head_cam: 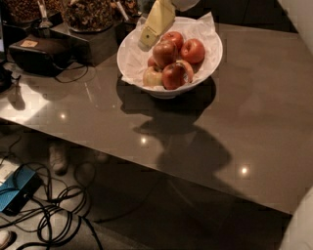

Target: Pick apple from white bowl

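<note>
Apple (165,52), dullest of several in one white bowl (168,92), lies just beside my gripper (146,40); its opening I cannot tell.

A cream-yellow gripper (148,38) is seen at upper centre, over the white bowl (168,92). The apple (165,52) is coloured dull brownish-red, the table (254,107) glossy grey-brown.

All I can see of my bot is the gripper (149,38) at the top middle of the frame, a pale creamy-yellow tapered wedge under a rounded white wrist shell (183,4), plus a white part of my arm top right and a white body panel (299,227) bottom right.
</note>
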Action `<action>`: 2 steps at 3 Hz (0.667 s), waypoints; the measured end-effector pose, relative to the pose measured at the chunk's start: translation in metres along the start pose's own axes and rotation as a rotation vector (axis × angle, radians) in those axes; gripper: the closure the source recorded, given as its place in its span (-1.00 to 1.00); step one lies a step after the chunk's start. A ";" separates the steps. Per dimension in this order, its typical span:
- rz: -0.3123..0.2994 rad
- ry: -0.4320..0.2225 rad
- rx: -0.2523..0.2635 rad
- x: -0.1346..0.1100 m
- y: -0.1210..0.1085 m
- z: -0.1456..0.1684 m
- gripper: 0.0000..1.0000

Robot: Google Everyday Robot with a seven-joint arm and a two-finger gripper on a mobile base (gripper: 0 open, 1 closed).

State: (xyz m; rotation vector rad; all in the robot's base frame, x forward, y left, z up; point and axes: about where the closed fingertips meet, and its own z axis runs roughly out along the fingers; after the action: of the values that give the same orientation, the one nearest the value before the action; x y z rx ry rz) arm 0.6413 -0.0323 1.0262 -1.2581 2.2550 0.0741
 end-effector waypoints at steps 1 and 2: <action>0.026 0.006 0.010 -0.005 0.000 0.018 -1.00; 0.049 0.021 0.016 -0.004 -0.001 0.031 -0.94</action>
State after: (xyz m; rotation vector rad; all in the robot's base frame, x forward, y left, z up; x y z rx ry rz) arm 0.6575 -0.0206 1.0018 -1.2013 2.2996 0.0616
